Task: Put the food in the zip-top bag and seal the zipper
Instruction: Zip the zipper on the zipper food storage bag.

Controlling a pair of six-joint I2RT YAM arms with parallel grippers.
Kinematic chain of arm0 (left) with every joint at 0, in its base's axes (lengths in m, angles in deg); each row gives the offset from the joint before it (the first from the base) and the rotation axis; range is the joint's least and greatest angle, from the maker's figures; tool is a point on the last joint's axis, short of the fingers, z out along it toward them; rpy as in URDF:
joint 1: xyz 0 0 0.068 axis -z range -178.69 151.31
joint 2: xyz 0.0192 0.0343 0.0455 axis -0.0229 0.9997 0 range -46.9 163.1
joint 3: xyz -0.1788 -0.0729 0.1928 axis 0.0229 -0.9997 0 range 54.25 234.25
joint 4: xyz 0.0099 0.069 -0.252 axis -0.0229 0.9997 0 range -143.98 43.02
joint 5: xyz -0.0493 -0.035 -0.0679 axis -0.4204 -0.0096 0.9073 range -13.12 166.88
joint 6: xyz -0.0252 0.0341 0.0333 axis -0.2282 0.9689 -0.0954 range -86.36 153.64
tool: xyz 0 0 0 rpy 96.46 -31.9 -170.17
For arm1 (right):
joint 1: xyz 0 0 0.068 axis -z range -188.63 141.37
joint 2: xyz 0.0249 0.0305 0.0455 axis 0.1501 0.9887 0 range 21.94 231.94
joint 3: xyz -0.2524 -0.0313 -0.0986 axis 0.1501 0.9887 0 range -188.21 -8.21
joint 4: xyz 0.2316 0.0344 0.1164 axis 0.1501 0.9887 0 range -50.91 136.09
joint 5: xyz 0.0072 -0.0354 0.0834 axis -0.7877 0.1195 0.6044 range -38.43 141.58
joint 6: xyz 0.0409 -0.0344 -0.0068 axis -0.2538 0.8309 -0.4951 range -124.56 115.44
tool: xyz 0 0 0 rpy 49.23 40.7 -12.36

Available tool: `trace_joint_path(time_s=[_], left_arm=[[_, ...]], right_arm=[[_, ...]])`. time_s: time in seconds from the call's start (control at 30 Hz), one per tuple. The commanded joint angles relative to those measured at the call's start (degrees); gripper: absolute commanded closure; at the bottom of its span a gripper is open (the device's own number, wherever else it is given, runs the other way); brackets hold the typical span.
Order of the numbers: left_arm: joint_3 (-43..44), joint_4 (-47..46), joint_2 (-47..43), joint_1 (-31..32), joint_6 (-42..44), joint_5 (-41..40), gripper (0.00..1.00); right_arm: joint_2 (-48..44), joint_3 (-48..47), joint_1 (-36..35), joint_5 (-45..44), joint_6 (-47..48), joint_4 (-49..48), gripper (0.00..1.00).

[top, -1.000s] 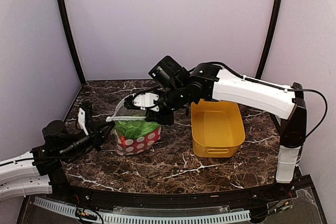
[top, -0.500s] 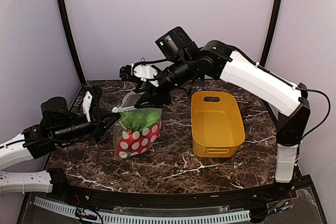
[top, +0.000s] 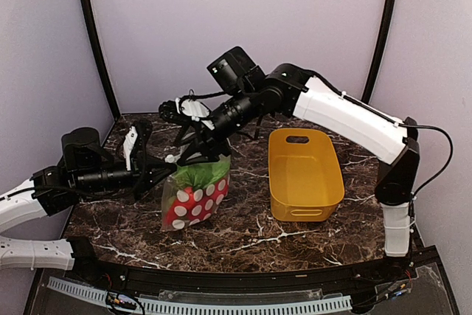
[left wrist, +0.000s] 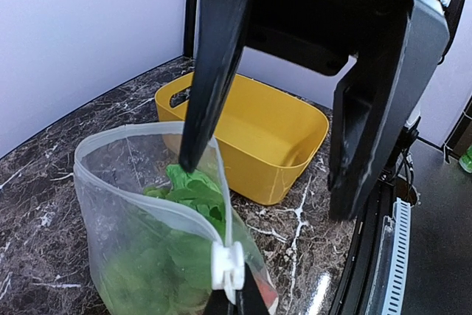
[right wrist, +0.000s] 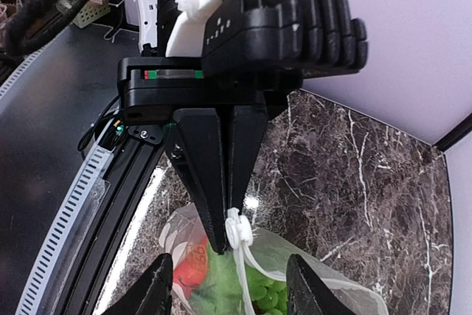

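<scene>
- L claw (top: 164, 167): jaws pinched tight on the white end piece (left wrist: 227, 265) of the zipper (left wrist: 147, 198), at one corner of the bag mouth. In R wrist view its dark fingers (right wrist: 221, 175) meet w/ no gap, white piece right at their tips.
- R claw (top: 203, 156): jaws spread apart, gripping nothing. It points down over the bag mouth, just above L claw's tip.
- In L wrist view, one R finger (left wrist: 210, 71) has its tip at the bag rim. The other (left wrist: 369, 123) stands off to the bin side, apart from the bag.
- Zip-top bag (top: 177, 212): clear plastic w/ white dots, directly under L claw & held up by that corner. Mouth gapes in a loop, zipper not pressed shut. Bottom edge is down by the tabletop; can't tell if it rests there.
- Food (top: 198, 175): inside the bag, below both claws. Green leafy piece (left wrist: 193, 189) near the top, red piece (right wrist: 193, 271) & green grapes (right wrist: 265, 296) lower down.
- Yellow bin (top: 306, 175): on R claw's far side from L claw, near the bag but not touching.
- Dark marble table (top: 243, 237): under bag & bin, below both claws.
</scene>
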State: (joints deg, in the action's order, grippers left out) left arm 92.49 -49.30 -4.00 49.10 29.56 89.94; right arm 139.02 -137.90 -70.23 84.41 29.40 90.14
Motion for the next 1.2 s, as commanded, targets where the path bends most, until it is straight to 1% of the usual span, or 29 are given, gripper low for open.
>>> trace_joint_path(time_s=[0.0, 0.23, 0.53, 0.67, 0.73, 0.8, 0.93, 1.07, 1.17], left_arm=[[2.87, 0.8, 0.11, 0.1, 1.16, 3.02, 0.99], [2.64, 1.33, -0.17, 0.29, 1.27, 2.51, 0.99], [1.55, 0.81, -1.14, 0.29, 0.94, 1.02, 0.99], [1.41, 0.85, -1.39, 0.24, 0.99, 0.67, 0.99], [1.4, 0.77, -1.36, 0.3, 0.98, 0.73, 0.99], [1.4, 0.92, -1.33, 0.29, 0.98, 0.69, 0.99], [1.32, 0.96, -1.52, 0.29, 1.0, 0.45, 0.99], [1.15, 1.34, -1.61, 0.29, 1.12, -0.26, 0.99], [0.97, 1.85, -1.45, 0.29, 1.18, -0.86, 0.99]], right_arm=[[2.44, -2.44, -0.64, 4.56, -0.53, -0.3, 0.51], [4.13, -3.2, -0.65, 6.05, -1.03, -0.38, 0.54], [4.81, -3.21, -0.75, 6.68, -1.43, -0.59, 0.69], [5.38, -3.36, -0.72, 5.79, -1.54, -0.79, 0.68], [5.61, -3.4, -0.71, 5.07, -2.07, -1.31, 0.65], [5.95, -3.5, -0.78, 4.66, -2.18, -1.76, 0.64], [6.31, -3.69, -0.78, 4.65, -2.33, -2.25, 0.68], [6.29, -3.82, -0.78, 4.94, -2.6, -2.18, 0.76], [6.09, -3.66, -0.72, 5.04, -2.69, -2.24, 0.78]])
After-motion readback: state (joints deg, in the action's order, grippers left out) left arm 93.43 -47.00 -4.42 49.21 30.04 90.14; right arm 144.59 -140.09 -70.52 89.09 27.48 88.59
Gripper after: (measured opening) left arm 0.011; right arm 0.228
